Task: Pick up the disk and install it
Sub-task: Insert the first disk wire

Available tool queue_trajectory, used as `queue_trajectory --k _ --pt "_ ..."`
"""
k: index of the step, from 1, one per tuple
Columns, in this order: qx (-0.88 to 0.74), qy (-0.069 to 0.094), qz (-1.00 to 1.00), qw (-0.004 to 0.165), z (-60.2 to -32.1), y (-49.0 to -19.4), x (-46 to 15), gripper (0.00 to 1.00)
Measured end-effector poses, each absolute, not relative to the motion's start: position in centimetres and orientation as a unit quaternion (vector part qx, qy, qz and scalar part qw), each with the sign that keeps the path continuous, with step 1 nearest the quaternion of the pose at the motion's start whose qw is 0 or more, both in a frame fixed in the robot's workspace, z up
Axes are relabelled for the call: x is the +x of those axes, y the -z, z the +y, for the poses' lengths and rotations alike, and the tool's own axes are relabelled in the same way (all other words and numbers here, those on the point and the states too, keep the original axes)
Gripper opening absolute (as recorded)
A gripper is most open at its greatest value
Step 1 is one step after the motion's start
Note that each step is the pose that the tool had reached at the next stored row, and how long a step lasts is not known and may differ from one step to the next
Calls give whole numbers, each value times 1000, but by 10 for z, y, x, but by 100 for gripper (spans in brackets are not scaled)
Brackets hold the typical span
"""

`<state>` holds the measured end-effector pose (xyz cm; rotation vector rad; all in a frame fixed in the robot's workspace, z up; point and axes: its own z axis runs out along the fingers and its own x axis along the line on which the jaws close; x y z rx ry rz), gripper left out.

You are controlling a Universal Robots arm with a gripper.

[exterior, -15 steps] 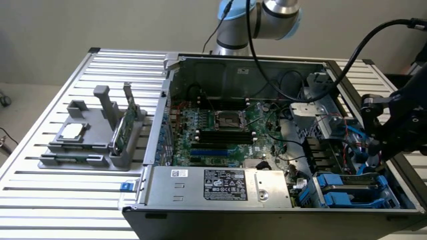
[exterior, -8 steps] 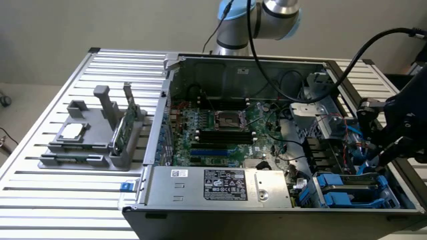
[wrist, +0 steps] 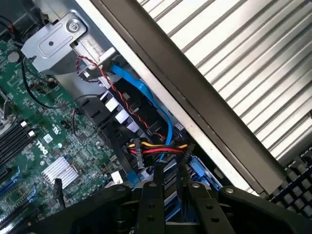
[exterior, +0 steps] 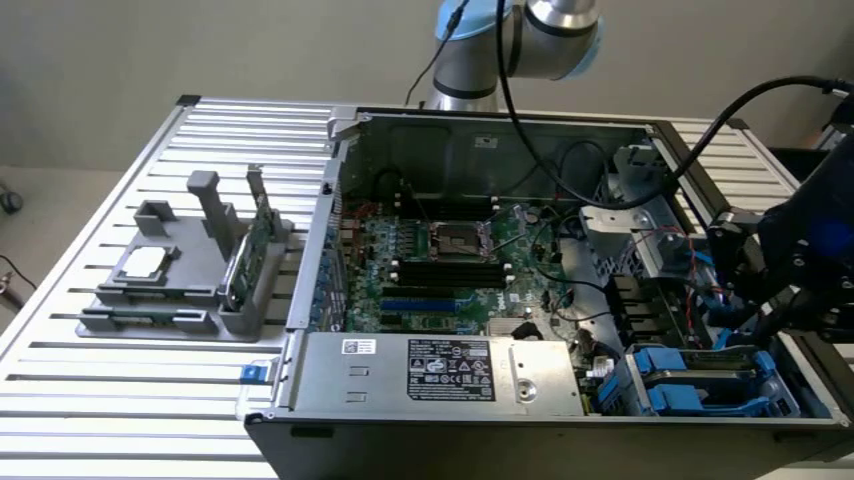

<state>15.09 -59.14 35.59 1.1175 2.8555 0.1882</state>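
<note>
Evidently we keep the claw [wrist: 170, 171] right by the disk [wrist: 170, 204] in its blue carrier, edge-down in the drive bay [exterior: 707, 385] at the exterior view's near right corner of the open case [exterior: 400, 375], in its slot.

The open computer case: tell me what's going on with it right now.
A robot arm reaches into the open computer case, with its gripper low in the drive-bay corner by the side wall. The disk in its blue carrier lies in that bay right by the gripper; whether it is gripped cannot be told. On the slatted table, at the exterior view's left, a grey fixture holds a CPU chip and a green circuit card, away from the gripper.
</note>
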Motion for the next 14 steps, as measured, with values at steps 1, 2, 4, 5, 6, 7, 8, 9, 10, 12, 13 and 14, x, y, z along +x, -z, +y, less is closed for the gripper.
queue_trajectory --k 1,2,4,5,6,7,8,9,10,12,13,14 --pt "372 -61 926 35 -591 -354 151 25" --pt "380 -61 922 36 -591 -353 151 25" --pt "396 -60 915 37 -591 -350 151 25" --pt "404 -60 912 37 -591 -350 151 25" --pt "411 -59 909 38 -592 -349 151 25" --pt "417 -59 906 38 -592 -348 151 25" --pt "424 -59 903 39 -592 -348 151 25" --pt "429 -58 900 39 -592 -347 151 25" --pt "434 -58 898 39 -592 -347 151 25" --pt "444 -58 893 40 -592 -346 151 25" --pt "447 -58 892 40 -593 -346 151 25" --pt "449 -58 891 40 -593 -346 151 25"
